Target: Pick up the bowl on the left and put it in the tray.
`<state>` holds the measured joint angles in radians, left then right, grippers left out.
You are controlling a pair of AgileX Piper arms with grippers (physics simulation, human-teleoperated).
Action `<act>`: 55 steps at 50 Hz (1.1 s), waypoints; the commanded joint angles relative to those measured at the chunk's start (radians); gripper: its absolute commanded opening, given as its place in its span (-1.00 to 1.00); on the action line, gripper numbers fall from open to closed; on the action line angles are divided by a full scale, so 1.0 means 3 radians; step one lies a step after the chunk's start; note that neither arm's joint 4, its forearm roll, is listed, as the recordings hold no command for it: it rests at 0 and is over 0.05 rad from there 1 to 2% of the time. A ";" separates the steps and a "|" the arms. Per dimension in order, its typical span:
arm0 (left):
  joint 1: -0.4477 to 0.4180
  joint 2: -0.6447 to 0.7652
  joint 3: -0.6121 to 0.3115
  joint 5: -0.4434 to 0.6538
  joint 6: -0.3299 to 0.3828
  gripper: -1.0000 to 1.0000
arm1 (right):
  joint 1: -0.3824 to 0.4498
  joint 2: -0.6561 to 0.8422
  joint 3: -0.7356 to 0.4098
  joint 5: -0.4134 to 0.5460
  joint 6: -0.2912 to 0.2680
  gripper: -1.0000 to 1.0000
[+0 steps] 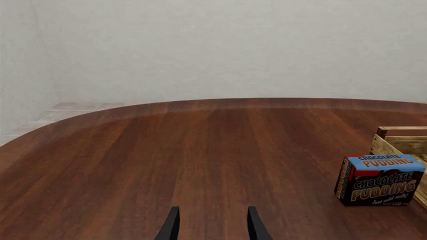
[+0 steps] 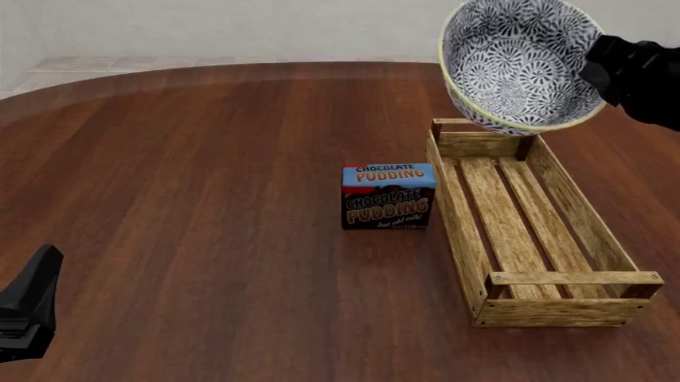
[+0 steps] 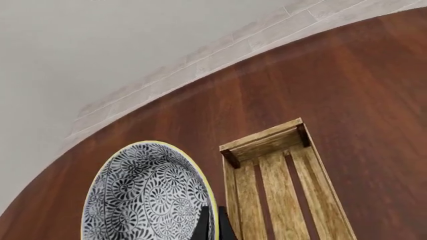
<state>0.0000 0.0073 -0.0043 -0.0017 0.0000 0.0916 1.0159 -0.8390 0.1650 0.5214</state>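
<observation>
**Lighting and render quality**

Illumination is even, diffuse and moderately bright in all three views. The dark reddish-brown wooden counter (image 2: 212, 199) shows a soft pale sheen along its far edge. Shadows are faint. Focus is sharp throughout; no blur, glare or edge distortion is visible.

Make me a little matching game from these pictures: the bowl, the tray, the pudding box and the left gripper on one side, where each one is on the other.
Things:
1. bowl
2. tray
3. pudding box
4. left gripper

Places:
A. standing on the table beside the tray
B. tilted in the air, held at its rim
C. open, holding nothing
D. flat on the table, nothing in it

Pairs: 1-B, 2-D, 3-A, 4-C
</observation>
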 commanded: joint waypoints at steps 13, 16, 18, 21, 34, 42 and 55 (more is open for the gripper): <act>0.0000 0.0000 0.0000 0.0000 0.0000 1.00 | -0.0327 -0.0128 0.0010 0.0266 -0.0115 -1.00; 0.0000 0.0000 0.0000 0.0000 0.0000 1.00 | -0.0425 -0.0141 -0.0021 0.0396 -0.0211 -1.00; 0.0000 0.0000 0.0000 0.0000 0.0000 1.00 | -0.0430 -0.0153 -0.0021 0.0416 -0.0237 -1.00; 0.0000 0.0000 0.0000 0.0000 0.0000 1.00 | -0.0429 -0.0171 0.0030 0.0405 -0.0196 -1.00; 0.0000 0.0000 0.0000 0.0000 0.0000 1.00 | -0.0366 -0.0198 0.0194 0.0410 -0.0154 -1.00; 0.0000 0.0000 0.0000 0.0000 0.0000 1.00 | -0.0335 -0.0194 0.0273 0.0400 -0.0084 -1.00; 0.0000 0.0000 0.0000 0.0000 0.0000 1.00 | -0.0244 -0.0320 0.0430 0.0385 0.0004 -1.00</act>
<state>0.0000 0.0073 -0.0043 -0.0017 0.0000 0.0017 0.9441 -0.7372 0.2859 0.5050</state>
